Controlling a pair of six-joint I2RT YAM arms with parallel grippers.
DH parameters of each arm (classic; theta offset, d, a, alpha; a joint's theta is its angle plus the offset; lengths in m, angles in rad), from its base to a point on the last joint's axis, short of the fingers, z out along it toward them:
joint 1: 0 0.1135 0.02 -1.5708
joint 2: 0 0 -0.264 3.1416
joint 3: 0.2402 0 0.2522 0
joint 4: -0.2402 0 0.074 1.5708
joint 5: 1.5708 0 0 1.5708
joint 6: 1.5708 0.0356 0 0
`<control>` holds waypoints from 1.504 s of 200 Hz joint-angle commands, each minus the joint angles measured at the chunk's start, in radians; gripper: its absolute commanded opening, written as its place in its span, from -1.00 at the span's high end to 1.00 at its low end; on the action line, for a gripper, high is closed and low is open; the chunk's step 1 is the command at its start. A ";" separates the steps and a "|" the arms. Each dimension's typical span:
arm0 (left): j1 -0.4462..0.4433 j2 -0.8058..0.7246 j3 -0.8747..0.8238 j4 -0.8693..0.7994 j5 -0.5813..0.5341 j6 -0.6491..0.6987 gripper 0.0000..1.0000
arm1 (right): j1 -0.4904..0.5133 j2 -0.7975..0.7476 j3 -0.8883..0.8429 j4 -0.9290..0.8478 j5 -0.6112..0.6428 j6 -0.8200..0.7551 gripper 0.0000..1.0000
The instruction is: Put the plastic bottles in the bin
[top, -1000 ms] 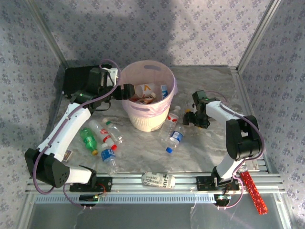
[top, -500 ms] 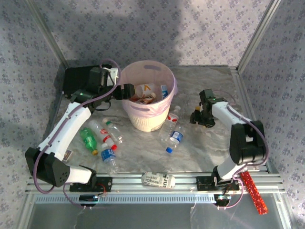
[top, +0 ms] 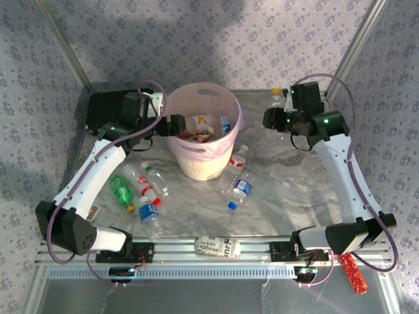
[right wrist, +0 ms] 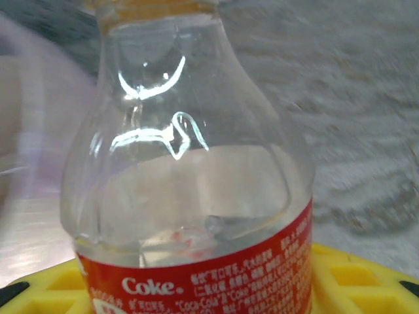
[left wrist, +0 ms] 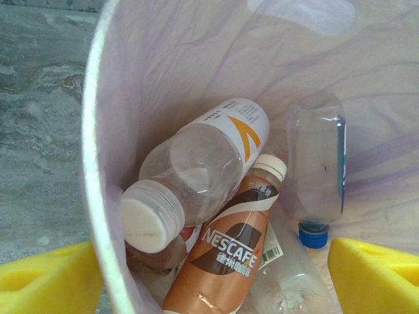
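- Bin (top: 196, 163) holds several bottles (left wrist: 190, 176) (Nescafe bottle (left wrist: 226, 261) among them); loose bottles (top: 239, 186) lie on counter (top: 281, 190) beside it.
- Left claw (top: 175, 125) spread wide above bin, empty.
- Right claw (top: 272, 119) clenched on Coke bottle (right wrist: 190, 196), right of bin.

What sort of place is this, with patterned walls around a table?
Probably a robot test booth: two robot arms are bolted to a metal rail at the table's edge, patterned walls hang in a metal frame, and plastic bottles lie beside a pink bin.
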 commanded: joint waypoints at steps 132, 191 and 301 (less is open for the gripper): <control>-0.006 0.015 0.007 0.006 0.014 0.003 -0.75 | 0.392 0.527 0.551 -0.103 0.015 -0.052 -0.06; -0.005 0.012 0.003 0.001 0.002 0.009 -0.75 | 0.395 0.601 0.542 -0.113 0.001 -0.056 -0.42; -0.004 0.020 0.010 0.007 0.011 0.016 -0.75 | 0.391 0.485 0.697 -0.159 0.067 -0.073 -0.98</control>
